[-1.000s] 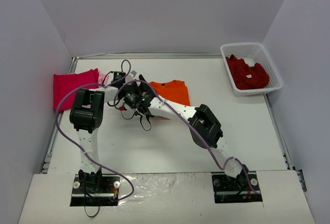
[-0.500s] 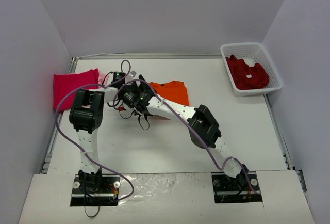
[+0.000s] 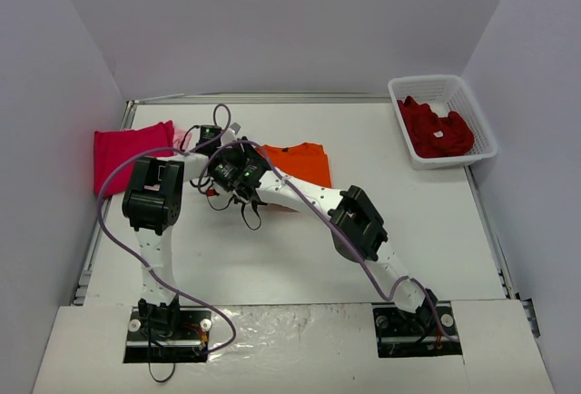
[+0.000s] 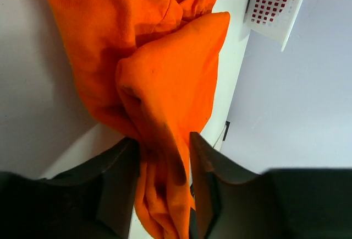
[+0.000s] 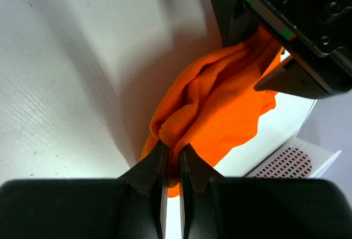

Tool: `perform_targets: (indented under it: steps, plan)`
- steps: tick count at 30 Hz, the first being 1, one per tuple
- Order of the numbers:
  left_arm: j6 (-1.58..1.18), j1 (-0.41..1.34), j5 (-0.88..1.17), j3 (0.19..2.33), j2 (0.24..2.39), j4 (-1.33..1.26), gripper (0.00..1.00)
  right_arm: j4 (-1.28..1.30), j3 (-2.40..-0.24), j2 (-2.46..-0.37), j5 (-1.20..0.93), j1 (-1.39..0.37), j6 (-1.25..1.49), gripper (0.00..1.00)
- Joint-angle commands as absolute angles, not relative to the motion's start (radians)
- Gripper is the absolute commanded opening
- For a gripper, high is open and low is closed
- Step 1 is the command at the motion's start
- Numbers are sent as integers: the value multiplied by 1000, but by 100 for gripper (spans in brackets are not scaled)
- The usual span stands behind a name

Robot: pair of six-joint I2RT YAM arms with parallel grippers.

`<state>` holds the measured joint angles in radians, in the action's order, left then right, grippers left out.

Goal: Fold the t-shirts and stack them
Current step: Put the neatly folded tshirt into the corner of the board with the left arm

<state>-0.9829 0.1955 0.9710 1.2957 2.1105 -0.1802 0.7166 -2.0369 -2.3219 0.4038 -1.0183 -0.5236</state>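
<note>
Right claw (image 5: 171, 164) pinching fold of orange t-shirt (image 5: 220, 107), jaws nearly together. Left claw (image 4: 159, 167) closing on bunched fold of same shirt. Shirt lying mid-frame on white counter (image 3: 408, 221). Magenta t-shirt (image 3: 127, 153) lying at left edge. Dark red t-shirts (image 3: 436, 129) sitting in basket (image 3: 436, 81), upper right. Grey walls (image 3: 272, 22) enclosing counter.

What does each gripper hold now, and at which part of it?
Only the right gripper holds the orange t-shirt. The right gripper pinches a thin bunched fold; the left gripper is still closing on a thicker fold. Whether these are sleeve or hem cannot be told.
</note>
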Motion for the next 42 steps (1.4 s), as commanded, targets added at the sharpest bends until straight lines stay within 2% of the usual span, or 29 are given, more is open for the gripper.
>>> perform_targets:
  steps: [1, 3, 8, 10, 11, 19, 22, 24, 25, 31, 38, 42]
  plan:
    - [-988, 239, 994, 1299, 2098, -215, 34, 675, -2100, -2332, 413, -1054, -506, 0]
    - [-988, 241, 997, 1298, 2098, -215, 23, 675, -2103, -2335, 413, -1054, -506, 0]
    - [-979, 244, 1003, 1302, 2095, -209, 15, 680, -2109, -2341, 416, -1054, -506, 0]
    - [-971, 245, 1003, 1305, 2094, -196, 9, 680, -2109, -2342, 416, -1052, -506, 0]
    - [-965, 245, 1005, 1305, 2092, -195, 3, 680, -2109, -2344, 416, -1052, -506, 0]
    - [-919, 253, 1005, 1312, 2089, -141, 3, 684, -2120, -2350, 400, -1054, -500, 0]
    - [-901, 256, 1003, 1315, 2086, -126, 2, 687, -2120, -2347, 397, -1061, -499, 41]
    - [-887, 256, 999, 1319, 2080, -108, 3, 693, -2118, -2341, 373, -1066, -494, 52]
    - [-871, 256, 997, 1319, 2080, -97, 2, 696, -2114, -2330, 362, -1068, -494, 64]
    - [-809, 256, 992, 1327, 2077, -38, 2, 709, -2051, -2228, 325, -1095, -491, 77]
    - [-716, 252, 976, 1347, 2071, 86, 2, 748, -1922, -1976, 164, -1083, -569, 80]
    - [-664, 241, 957, 1370, 2071, 132, 2, 839, -1895, -1829, 19, -984, -635, 82]
